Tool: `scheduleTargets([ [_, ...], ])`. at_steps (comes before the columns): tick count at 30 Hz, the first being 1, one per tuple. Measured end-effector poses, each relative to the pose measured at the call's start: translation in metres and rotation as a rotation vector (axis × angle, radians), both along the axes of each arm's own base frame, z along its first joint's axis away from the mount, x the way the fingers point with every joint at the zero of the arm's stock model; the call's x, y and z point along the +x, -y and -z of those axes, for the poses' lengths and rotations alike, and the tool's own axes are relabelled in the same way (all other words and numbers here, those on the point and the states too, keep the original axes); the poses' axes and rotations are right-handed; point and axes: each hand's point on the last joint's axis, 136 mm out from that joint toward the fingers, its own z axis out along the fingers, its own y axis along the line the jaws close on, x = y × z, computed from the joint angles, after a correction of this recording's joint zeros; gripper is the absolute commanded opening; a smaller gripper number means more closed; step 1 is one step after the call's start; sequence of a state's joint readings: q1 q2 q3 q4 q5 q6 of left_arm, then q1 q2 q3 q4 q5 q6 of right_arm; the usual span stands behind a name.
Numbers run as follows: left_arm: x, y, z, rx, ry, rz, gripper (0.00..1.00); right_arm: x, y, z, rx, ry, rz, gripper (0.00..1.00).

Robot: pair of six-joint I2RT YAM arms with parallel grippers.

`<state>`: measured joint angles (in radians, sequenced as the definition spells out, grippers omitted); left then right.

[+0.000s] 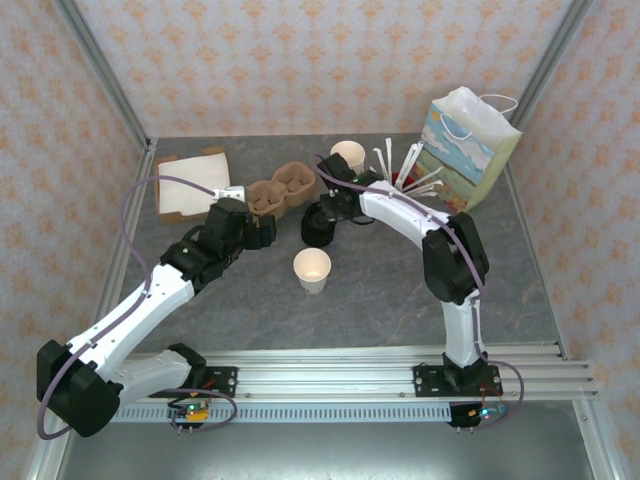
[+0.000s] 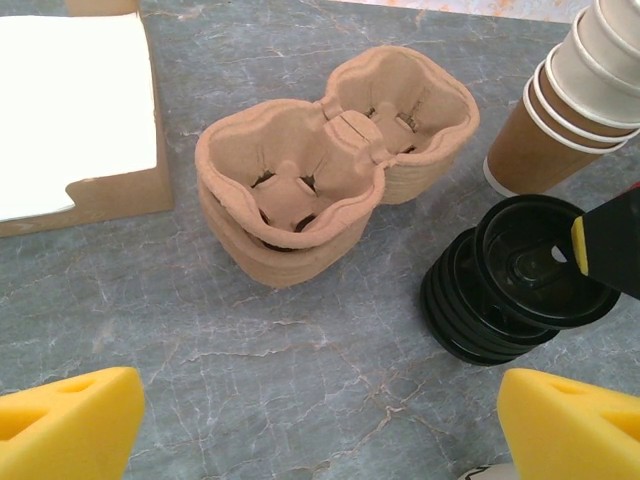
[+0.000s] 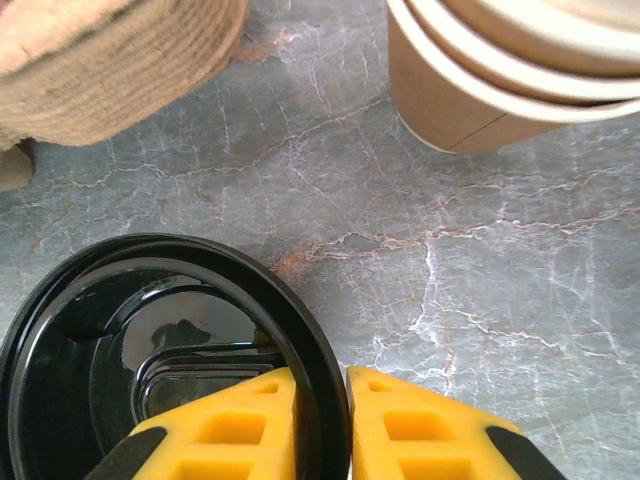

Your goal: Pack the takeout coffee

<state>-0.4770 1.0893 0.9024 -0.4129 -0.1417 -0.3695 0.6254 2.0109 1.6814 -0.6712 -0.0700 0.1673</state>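
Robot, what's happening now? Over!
Right gripper shut on black lid rim. Left gripper open, facing cup carrier. Paper cup lidless, mid-table. Lid stack underneath.

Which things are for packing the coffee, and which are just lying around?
For the job: small white paper cup; round black plastic lid, pinched by the right tool.
Lying about: stack of brown paper cups; white stirrers; white paper sheets.
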Motion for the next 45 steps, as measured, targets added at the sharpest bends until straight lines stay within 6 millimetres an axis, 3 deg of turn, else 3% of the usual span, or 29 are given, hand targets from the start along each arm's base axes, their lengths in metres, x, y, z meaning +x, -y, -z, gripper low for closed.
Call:
scheduleTargets([
  [4, -0.001, 0.001, -0.002, -0.008, 0.004, 0.006, 0.93, -0.002, 0.002, -0.031, 0.046, 0.043, 0.000, 0.18],
  [10, 0.005, 0.010, -0.027, -0.214, 0.078, 0.046, 0.93, -0.013, 0.018, -0.118, 0.369, 0.145, 0.052, 0.18],
  [14, 0.016, 0.016, -0.061, -0.464, 0.158, 0.067, 0.93, -0.026, 0.035, -0.180, 0.659, 0.247, 0.119, 0.18],
  [18, 0.015, 0.045, -0.107, -0.725, 0.230, 0.159, 0.93, -0.043, 0.022, -0.223, 0.958, 0.285, 0.121, 0.18],
  [26, -0.001, 0.082, -0.204, -1.055, 0.335, 0.301, 0.98, -0.058, -0.019, -0.265, 1.313, 0.232, 0.070, 0.19],
  [29, -0.001, 0.088, -0.225, -1.133, 0.351, 0.323, 0.99, -0.066, -0.031, -0.284, 1.408, 0.221, 0.026, 0.19],
  [33, 0.010, 0.096, -0.227, -1.214, 0.319, 0.320, 0.99, -0.070, -0.040, -0.297, 1.493, 0.208, -0.004, 0.19],
  [38, 0.024, 0.104, -0.219, -1.259, 0.268, 0.299, 0.99, -0.071, -0.052, -0.296, 1.540, 0.161, -0.022, 0.18],
  [45, 0.024, 0.108, -0.230, -1.303, 0.268, 0.322, 0.96, -0.074, -0.058, -0.300, 1.592, 0.128, -0.047, 0.18],
])
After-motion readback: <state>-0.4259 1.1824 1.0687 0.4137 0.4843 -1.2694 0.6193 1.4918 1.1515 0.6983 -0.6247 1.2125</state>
